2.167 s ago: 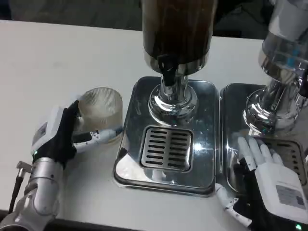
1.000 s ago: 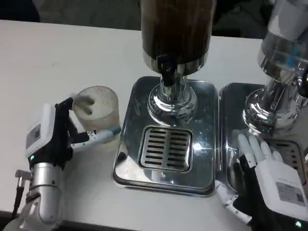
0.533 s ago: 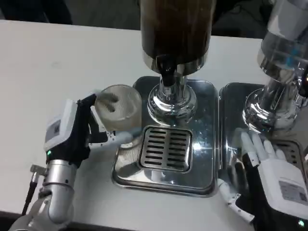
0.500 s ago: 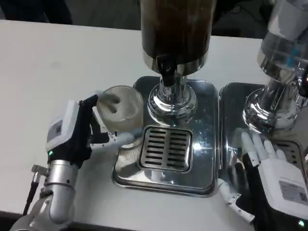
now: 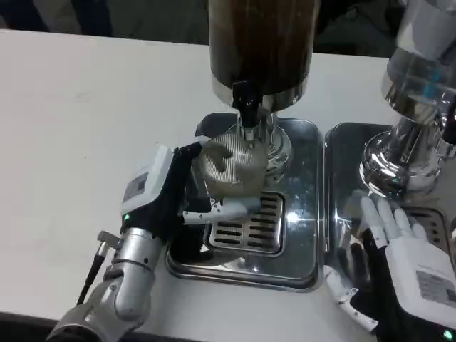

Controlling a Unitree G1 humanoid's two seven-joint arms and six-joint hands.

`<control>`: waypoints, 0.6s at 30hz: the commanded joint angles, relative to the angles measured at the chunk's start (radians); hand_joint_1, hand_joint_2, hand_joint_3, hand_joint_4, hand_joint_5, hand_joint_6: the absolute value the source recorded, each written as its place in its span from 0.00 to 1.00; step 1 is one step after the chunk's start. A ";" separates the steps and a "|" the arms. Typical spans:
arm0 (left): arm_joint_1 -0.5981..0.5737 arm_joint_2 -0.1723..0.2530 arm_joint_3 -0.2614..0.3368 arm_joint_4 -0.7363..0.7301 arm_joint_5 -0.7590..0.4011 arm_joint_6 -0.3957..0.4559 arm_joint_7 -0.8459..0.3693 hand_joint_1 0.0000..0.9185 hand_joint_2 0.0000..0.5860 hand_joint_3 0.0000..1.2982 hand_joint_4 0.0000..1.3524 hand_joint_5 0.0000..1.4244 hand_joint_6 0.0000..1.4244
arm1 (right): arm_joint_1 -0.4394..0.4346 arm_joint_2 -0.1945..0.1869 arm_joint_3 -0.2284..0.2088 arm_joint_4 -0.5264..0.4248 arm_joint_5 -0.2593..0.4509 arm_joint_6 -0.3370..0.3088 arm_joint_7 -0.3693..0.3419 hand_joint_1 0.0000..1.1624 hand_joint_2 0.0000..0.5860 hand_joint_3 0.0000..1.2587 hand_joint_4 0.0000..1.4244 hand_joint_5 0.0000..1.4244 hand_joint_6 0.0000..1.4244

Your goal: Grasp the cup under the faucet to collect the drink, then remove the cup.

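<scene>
My left hand (image 5: 167,196) grips a clear ribbed cup (image 5: 231,167) and holds it above the slotted drip grate (image 5: 246,221), just below the black faucet (image 5: 246,107) of the dark drink dispenser (image 5: 260,43). The cup looks empty and its rim sits close under the spout. Over the right-hand drip tray (image 5: 342,153), my right hand (image 5: 399,256) lies flat with its fingers spread and nothing in it.
A steel drip tray (image 5: 196,256) lies under the dark dispenser. A second dispenser (image 5: 420,78) with a chrome base stands at the right on its own tray. White table (image 5: 85,128) stretches to the left.
My left hand has carried the cup rightward from the table's left, over the tray edge, to under the faucet. The right hand has stayed in place.
</scene>
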 commanded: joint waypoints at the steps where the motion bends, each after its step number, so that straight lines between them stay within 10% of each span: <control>1: -0.033 -0.020 -0.023 0.005 0.013 0.008 -0.011 0.78 0.00 0.72 0.79 0.82 0.91 | 0.013 0.006 -0.009 -0.017 -0.007 0.009 -0.020 0.28 0.78 0.01 0.00 0.00 0.00; 18: -0.042 -0.024 -0.103 0.001 0.075 0.022 0.020 0.79 0.00 0.72 0.80 0.82 0.91 | 0.001 0.016 -0.007 -0.002 0.002 0.008 -0.021 0.28 0.78 0.01 0.00 0.00 0.00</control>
